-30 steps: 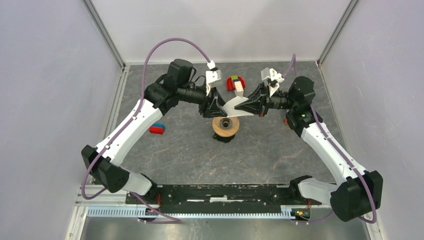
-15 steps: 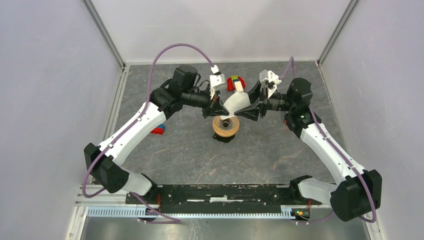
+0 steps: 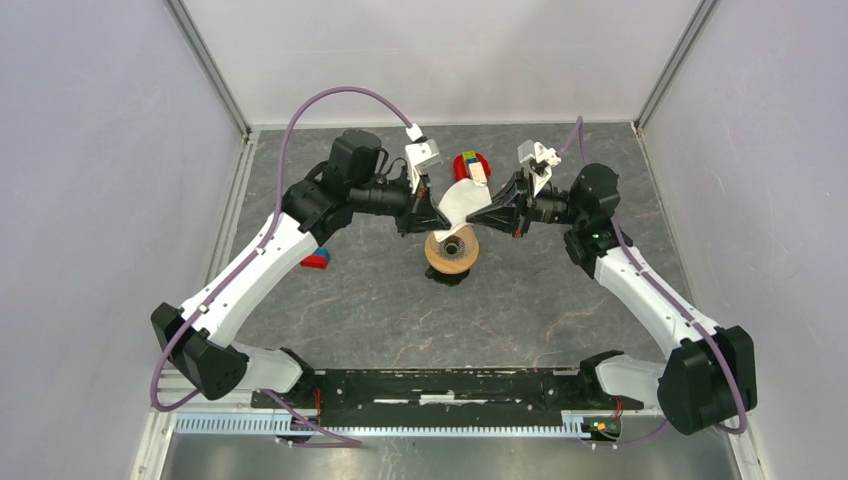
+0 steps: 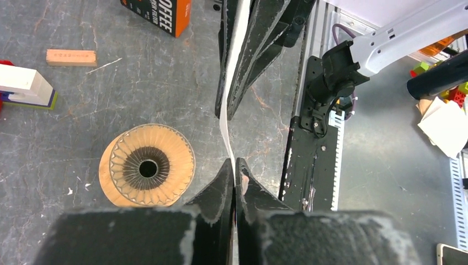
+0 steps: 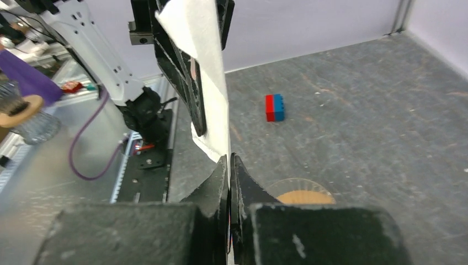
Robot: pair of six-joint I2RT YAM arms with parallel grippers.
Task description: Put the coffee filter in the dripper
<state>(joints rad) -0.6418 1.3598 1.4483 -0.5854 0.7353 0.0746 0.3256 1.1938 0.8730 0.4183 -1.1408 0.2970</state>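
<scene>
The coffee filter (image 3: 460, 204), a thin white paper, hangs in the air between both grippers, just above and behind the dripper (image 3: 451, 251). My left gripper (image 3: 432, 217) is shut on its left edge and my right gripper (image 3: 479, 214) on its right edge. In the left wrist view the filter (image 4: 225, 124) shows edge-on, running from my left gripper (image 4: 235, 163) up to the other arm's fingers (image 4: 259, 38); the tan-ringed dripper (image 4: 177, 165) stands below and left. In the right wrist view the filter (image 5: 207, 72) rises twisted from my right gripper (image 5: 229, 159), with the dripper (image 5: 303, 196) partly hidden behind the finger.
A red toy block pile with a white block (image 3: 470, 166) stands just behind the filter. A red-and-blue brick (image 3: 316, 260) lies left of the dripper, also in the right wrist view (image 5: 274, 107). A small wooden block (image 4: 70, 57) and an orange box (image 4: 160, 14) lie nearby.
The grippers stayed about the same distance apart. The filter is still spread out between them. The left wrist has rolled.
</scene>
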